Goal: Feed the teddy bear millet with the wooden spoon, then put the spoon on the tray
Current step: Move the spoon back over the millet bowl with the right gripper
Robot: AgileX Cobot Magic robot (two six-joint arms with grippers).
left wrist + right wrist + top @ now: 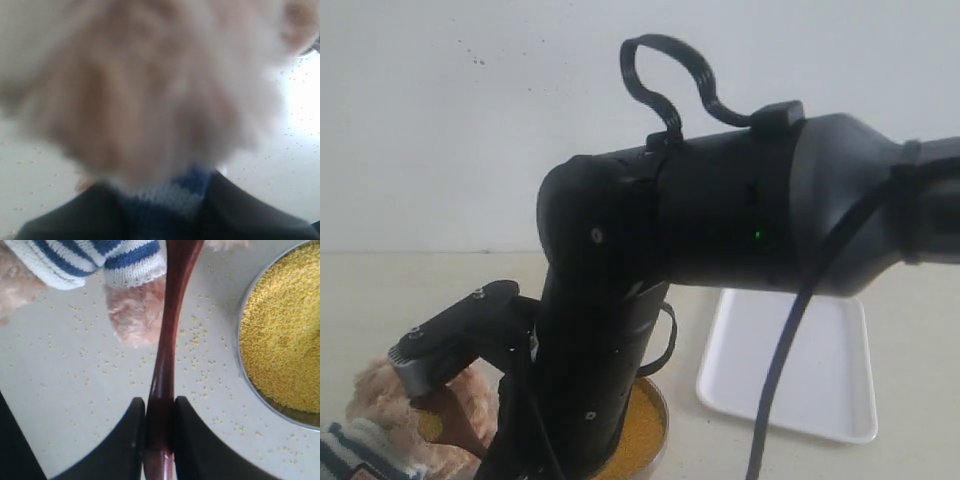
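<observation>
Jaws of the right gripper [159, 407] clamp the handle of the wooden spoon [167, 335], whose long axis runs from them leftward to the teddy bear [370, 392] at near left, while the tray [810, 375] lies well apart on the right, past the millet [285, 335].

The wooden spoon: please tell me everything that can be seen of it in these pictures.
The wooden spoon is dark reddish-brown, smooth and glossy. The right wrist view shows only its handle: thin where the right gripper clamps it between two black fingers, wider further out. It is held above the table, passing the paw and striped sleeve of the teddy bear, with the millet on its other side. Whether it touches the paw cannot be told. Its bowl is outside that view.
</observation>
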